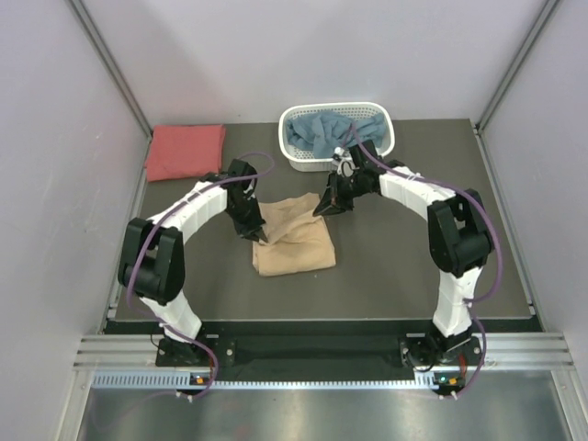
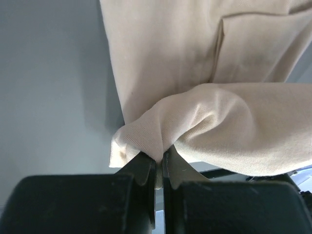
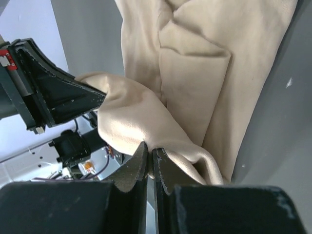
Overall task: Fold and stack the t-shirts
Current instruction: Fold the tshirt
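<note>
- The left gripper was shut tight, with a bunched edge of the tan t-shirt pinched between its fingers.
- The right gripper was likewise shut, and a fold of the same cloth was clamped in it.
- The tan t-shirt was spread, partly folded, on the middle of the table, between the two grippers.
- The coral-red t-shirt was laid folded at the far left corner.
- The dusty blue t-shirt was seen crumpled inside the white basket.
</note>
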Robot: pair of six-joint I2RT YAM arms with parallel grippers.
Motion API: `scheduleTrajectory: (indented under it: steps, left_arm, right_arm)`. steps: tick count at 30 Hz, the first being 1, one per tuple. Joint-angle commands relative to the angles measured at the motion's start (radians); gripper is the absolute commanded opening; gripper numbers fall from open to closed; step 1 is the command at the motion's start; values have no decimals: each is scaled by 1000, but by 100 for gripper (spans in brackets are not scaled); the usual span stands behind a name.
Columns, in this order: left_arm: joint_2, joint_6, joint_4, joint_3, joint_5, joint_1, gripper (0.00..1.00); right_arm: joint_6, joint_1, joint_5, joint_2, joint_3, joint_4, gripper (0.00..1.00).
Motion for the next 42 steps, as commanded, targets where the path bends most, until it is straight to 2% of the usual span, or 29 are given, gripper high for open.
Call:
scheduleTrajectory:
  steps: [1,8,21,30,33,35,37,38,42]
  left_arm:
    - [17,33,41,40,38,35,0]
    - [78,50,51,74,52,68,0]
    - [181,48,70,160,60,79,0]
    - [225,50,53,203,34,83,1]
    - [229,53,50,218,9,85,14]
    - [222,53,31,234,-9,85,27]
    - [207,62,11,267,-57,85,36]
    - [180,64,7,277,-77,85,45]
    - [100,81,-15,338,-132,85,56]
  right_arm:
    - [-6,-20,-36,38,75,58,1]
    - [2,-29,-42,117,133,61,2]
    - [6,-52,7,173,188,57,2]
    - [11,-60,-9,234,230,55,7]
    - [13,-60,-1,249,257,43,12]
    - [2,-63,20,255,291,8,20]
    - [-26,-63,45,249,335,-18,30]
    - [-40,-63,80,248,355,-43,32]
    - [-122,-68,148,251,450,-188,42]
